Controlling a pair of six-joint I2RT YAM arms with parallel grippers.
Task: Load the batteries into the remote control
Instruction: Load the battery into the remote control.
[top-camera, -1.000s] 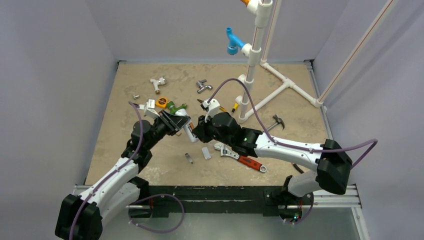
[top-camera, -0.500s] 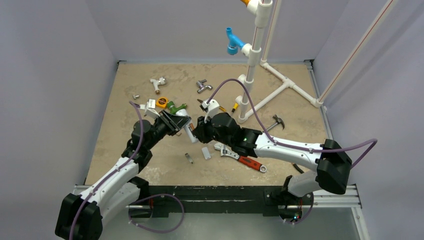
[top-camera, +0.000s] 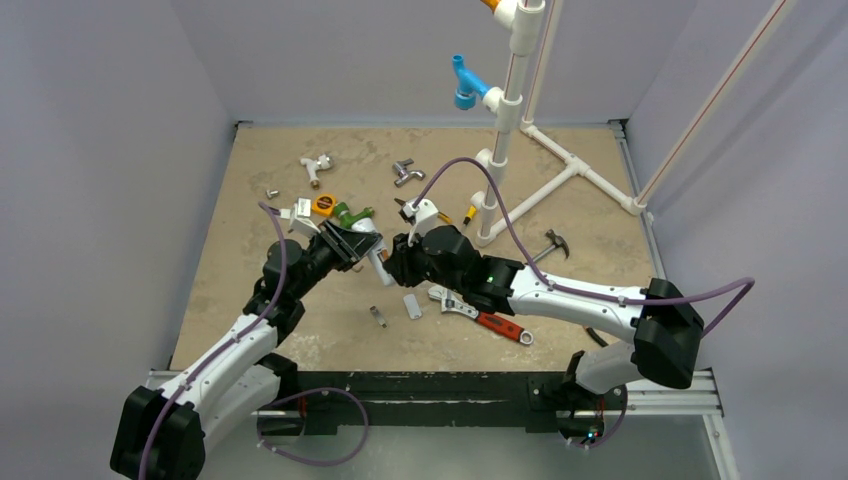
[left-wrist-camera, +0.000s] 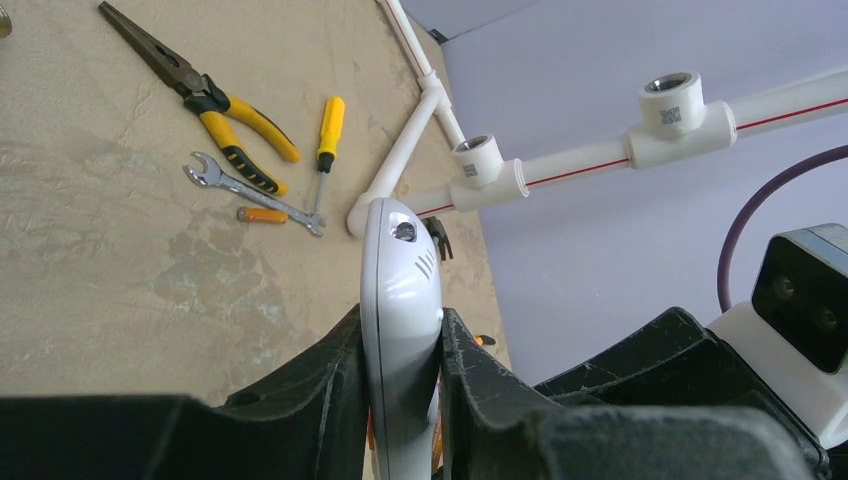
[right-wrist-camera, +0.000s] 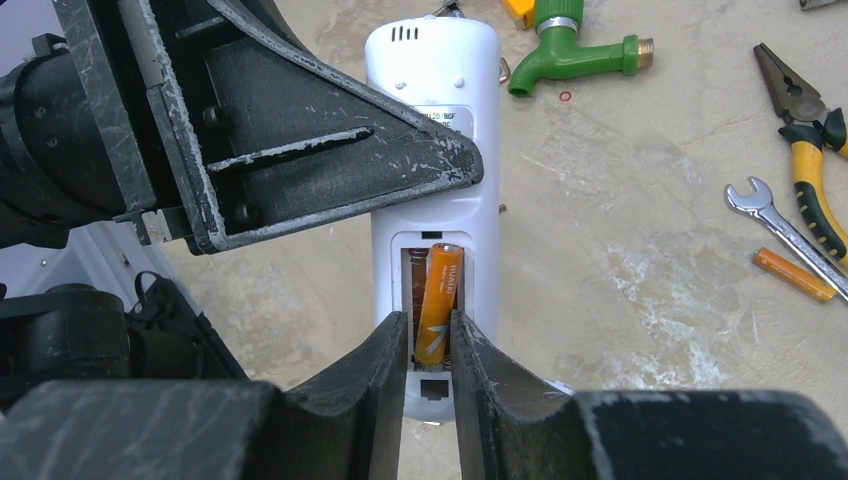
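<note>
Tabletop tool-strewn; left fingers clamp remote control; right fingers flank battery in compartment, grip unclear.

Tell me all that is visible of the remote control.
The remote control is a slim white plastic handset with small vent slits near one end. The left gripper clamps its front and back and holds it in the air, back towards the right wrist camera. Its battery compartment is uncovered, with one orange battery inside. The right gripper flanks that battery with its fingers; whether they grip it is unclear.
</note>
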